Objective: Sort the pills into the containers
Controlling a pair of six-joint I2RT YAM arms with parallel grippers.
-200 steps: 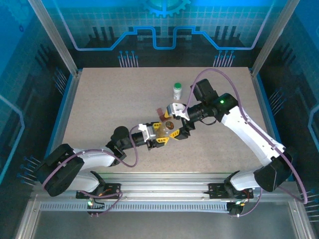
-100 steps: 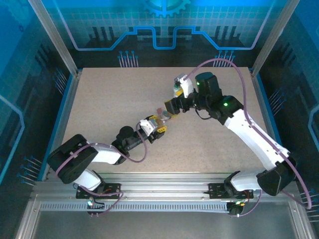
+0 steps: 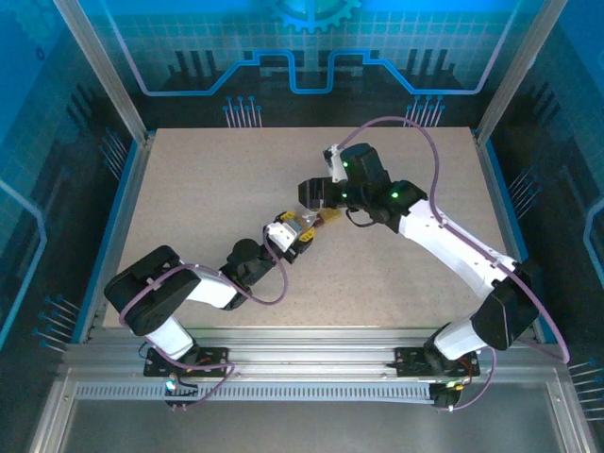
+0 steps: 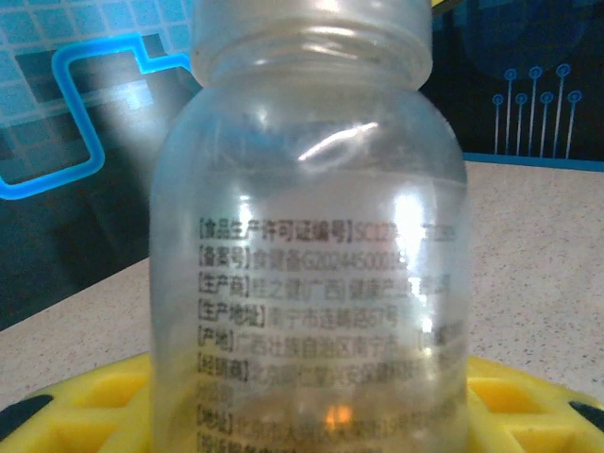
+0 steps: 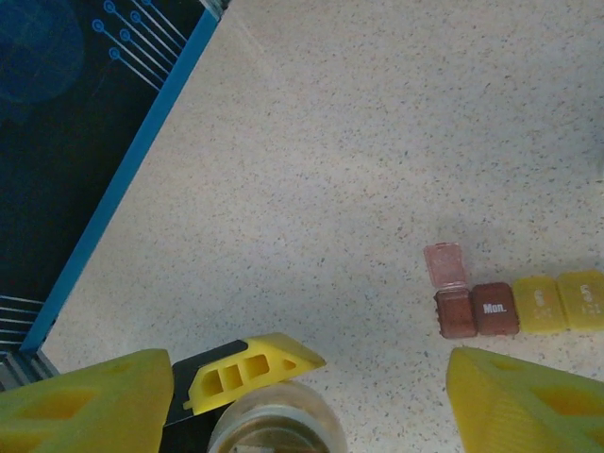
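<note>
My left gripper (image 3: 294, 233) is shut on a clear, uncapped bottle (image 3: 302, 226) and holds it upright well above the table. In the left wrist view the bottle (image 4: 307, 236) stands between the yellow fingers (image 4: 85, 406), printed text on its wall and a small orange speck (image 4: 335, 413) at its bottom. The pills' strip (image 5: 514, 304) lies on the table: red-brown and yellow compartments, one marked "Mon.", one pink lid (image 5: 446, 264) flipped open. My right gripper (image 5: 307, 396) hangs open above the bottle's mouth (image 5: 278, 423), left of the strip (image 3: 326, 219).
The speckled beige tabletop (image 3: 208, 189) has free room to the left and at the back. A blue rail (image 5: 123, 179) edges the table, with dark walls beyond. The right arm's cable (image 3: 425, 142) arches over the back right.
My right arm has swung back and left from beside the bottle and now hovers over it and the strip. The left gripper has carried the bottle toward the back.
</note>
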